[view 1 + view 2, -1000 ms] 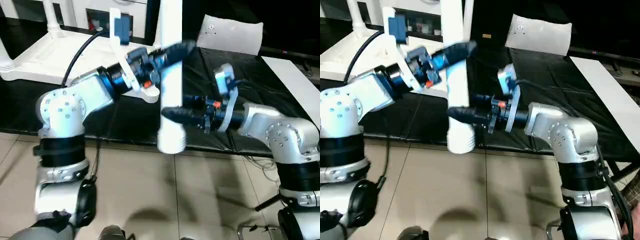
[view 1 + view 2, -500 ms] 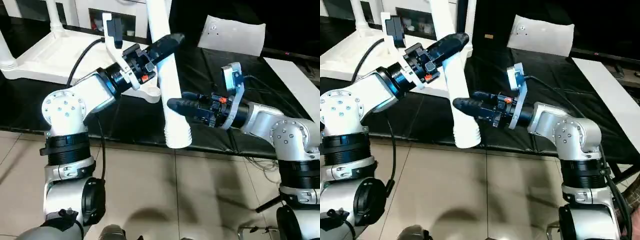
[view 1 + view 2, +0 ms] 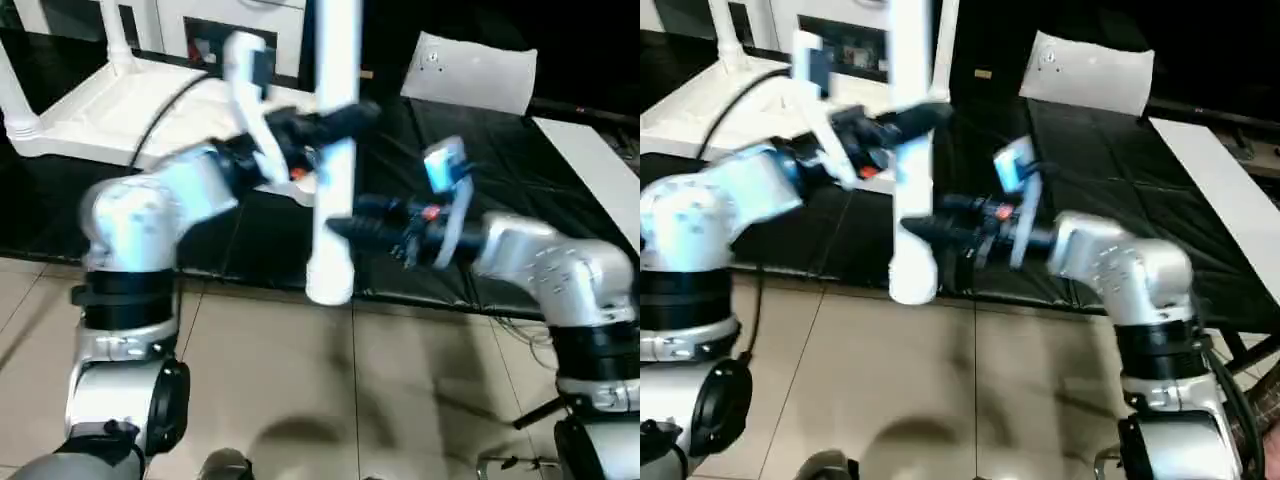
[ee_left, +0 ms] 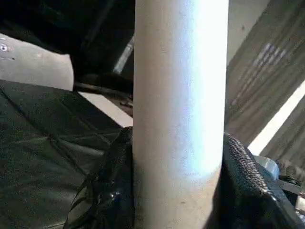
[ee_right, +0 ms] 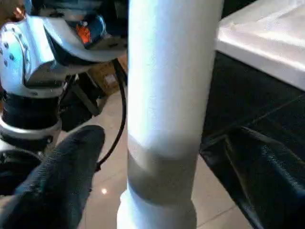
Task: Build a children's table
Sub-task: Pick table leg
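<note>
I hold one white leg [image 3: 332, 255] of the children's table nearly upright over the front edge of the black-covered bench, its wide end down. My left gripper [image 3: 345, 115] is shut on the leg's middle; in the left wrist view both fingers [image 4: 107, 191] press against the leg [image 4: 181, 95]. My right gripper [image 3: 342, 228] is open around the lower part, its fingers [image 5: 62, 176] standing off the leg [image 5: 167, 95] on either side. The upturned white tabletop [image 3: 90, 115] lies at the back left, with legs [image 3: 118, 35] standing in its sockets.
A white pillow-like slab [image 3: 470, 70] leans at the back right. A long white board [image 3: 590, 165] lies along the right side of the black mat [image 3: 400, 150]. A white cabinet [image 3: 200, 25] stands behind the tabletop. Tiled floor [image 3: 330, 400] lies below the leg.
The leg has swung from a tilt, lower end to the right, to nearly upright. My left gripper still holds it, and the right gripper stays open around its lower part.
</note>
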You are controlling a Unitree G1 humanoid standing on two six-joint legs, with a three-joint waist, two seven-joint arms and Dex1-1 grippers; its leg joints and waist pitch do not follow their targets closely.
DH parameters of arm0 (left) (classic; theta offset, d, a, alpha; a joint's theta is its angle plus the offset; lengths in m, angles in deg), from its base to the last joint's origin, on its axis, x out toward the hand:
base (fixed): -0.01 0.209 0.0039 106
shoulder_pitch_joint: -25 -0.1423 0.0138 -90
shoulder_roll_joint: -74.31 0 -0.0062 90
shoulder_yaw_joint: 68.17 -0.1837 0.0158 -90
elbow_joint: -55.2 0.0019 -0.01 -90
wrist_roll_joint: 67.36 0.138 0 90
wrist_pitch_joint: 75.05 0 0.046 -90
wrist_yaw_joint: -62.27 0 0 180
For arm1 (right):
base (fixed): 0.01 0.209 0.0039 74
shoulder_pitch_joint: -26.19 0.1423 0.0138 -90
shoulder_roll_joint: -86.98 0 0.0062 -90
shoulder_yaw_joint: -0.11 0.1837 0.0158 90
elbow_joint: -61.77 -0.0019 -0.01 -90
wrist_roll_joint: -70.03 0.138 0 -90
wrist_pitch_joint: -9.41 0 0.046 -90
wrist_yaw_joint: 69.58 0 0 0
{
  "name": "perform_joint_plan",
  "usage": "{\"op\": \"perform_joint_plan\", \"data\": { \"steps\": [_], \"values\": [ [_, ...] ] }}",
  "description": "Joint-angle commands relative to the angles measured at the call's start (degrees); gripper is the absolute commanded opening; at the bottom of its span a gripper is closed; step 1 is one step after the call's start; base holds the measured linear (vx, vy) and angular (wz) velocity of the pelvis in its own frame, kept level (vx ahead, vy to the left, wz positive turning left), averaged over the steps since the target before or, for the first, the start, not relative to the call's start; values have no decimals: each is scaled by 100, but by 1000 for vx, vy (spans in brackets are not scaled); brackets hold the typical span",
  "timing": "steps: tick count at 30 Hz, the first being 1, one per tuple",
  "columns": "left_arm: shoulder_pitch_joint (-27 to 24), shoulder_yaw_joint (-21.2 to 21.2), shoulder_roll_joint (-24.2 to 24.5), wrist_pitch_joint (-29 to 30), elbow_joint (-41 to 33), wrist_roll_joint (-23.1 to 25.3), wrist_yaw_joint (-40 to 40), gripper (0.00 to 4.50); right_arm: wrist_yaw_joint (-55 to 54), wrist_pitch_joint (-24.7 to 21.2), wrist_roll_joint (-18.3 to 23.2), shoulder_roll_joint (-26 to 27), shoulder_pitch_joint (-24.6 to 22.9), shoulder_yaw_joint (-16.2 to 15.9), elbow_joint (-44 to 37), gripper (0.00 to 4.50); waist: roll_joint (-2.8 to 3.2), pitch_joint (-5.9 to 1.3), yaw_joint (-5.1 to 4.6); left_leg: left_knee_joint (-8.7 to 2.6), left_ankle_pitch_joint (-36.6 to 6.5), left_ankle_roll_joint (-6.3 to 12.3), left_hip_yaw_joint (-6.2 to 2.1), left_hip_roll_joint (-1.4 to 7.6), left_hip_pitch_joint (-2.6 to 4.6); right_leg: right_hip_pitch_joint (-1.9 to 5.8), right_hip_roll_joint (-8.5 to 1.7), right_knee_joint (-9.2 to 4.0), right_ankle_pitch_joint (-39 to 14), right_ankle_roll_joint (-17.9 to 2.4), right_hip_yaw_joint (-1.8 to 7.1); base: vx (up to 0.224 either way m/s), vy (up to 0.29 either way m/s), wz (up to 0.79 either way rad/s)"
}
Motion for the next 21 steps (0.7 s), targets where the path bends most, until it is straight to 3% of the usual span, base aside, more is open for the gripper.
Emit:
{"op": "perform_joint_plan", "data": {
  "steps": [1,5,10,12,16,21],
  "values": [
    [88,-114,3,-80,-111,44,58,182,86,58,-160,-152,-100,-107,-158,409,48,-472,-20,-418,-890,-416,-49,251,98,275,-457,-451,-1226,-479,345,0,0,0],
    [121,-216,23,-55,-163,17,119,182,86,178,-342,-107,-178,-320,-96,367,43,-475,-23,-411,-889,-402,-47,243,96,281,-463,-443,-1202,-549,342,0,0,0],
    [67,-441,114,-122,-291,157,438,182,122,396,-399,24,-204,-339,25,325,54,-467,-24,-414,-966,-387,-42,253,110,265,-470,-449,-1278,-637,344,0,0,0],
    [45,-525,145,-100,-387,163,567,182,198,458,-347,64,-204,-328,94,290,35,-468,-31,-418,-992,-387,-45,259,106,272,-470,-444,-1285,-634,340,0,0,0],
    [23,-604,167,-96,-465,142,629,182,305,480,-290,120,-214,-305,144,272,37,-465,-25,-412,-957,-347,-40,255,106,268,-469,-439,-1284,-648,346,0,0,0],
    [31,-658,161,-180,-483,186,757,182,469,515,-286,147,-241,-356,187,217,35,-462,-25,-415,-957,-352,-41,253,100,268,-467,-447,-1328,-619,346,0,0,0]
  ]
}}
